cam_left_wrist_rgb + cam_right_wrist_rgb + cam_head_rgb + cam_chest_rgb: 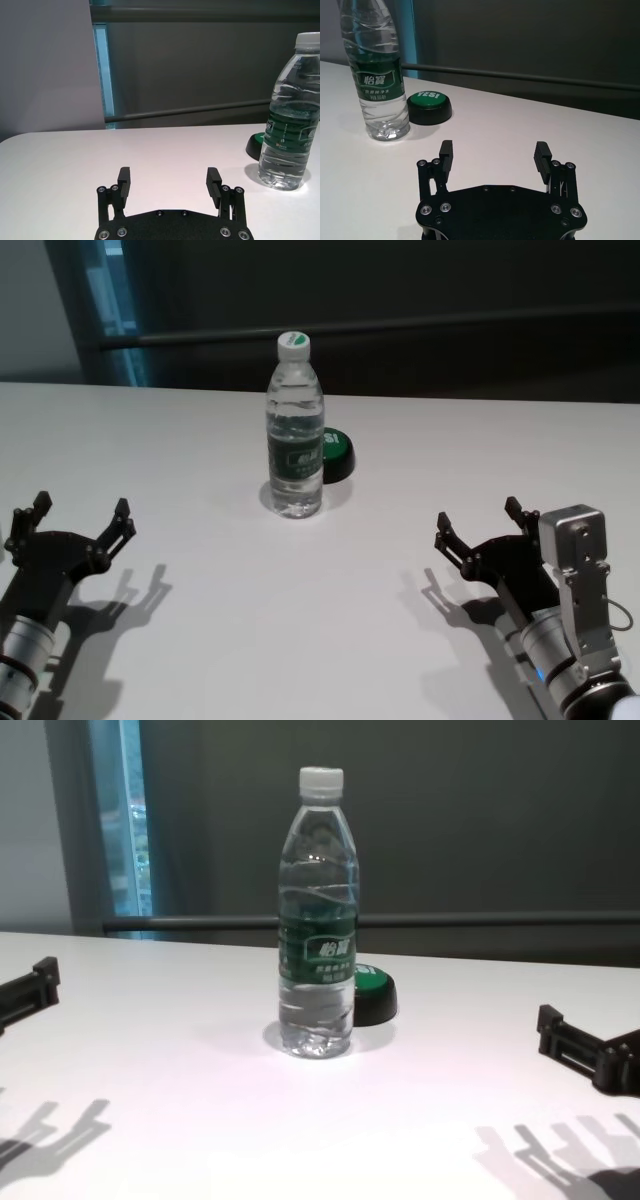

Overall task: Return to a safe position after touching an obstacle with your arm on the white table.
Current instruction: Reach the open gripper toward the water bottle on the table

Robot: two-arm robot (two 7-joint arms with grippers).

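The obstacle (295, 430) is a tall clear water bottle with a white cap and a dark green label, standing upright mid-table; it also shows as the obstacle (318, 920), the obstacle (291, 115) and the obstacle (376, 75). The white table (330, 620) spreads across the whole view. My left gripper (80, 512) hovers open and empty at the near left, well apart from the bottle; its fingers (123, 181) stand wide. My right gripper (478, 520) hovers open and empty at the near right, also clear of the bottle, with spread fingers (541, 155).
A black-based green push button (337, 453) marked YES sits just behind and to the right of the bottle, seen too as the button (430, 106). A dark wall with a horizontal rail (400, 330) runs beyond the table's far edge.
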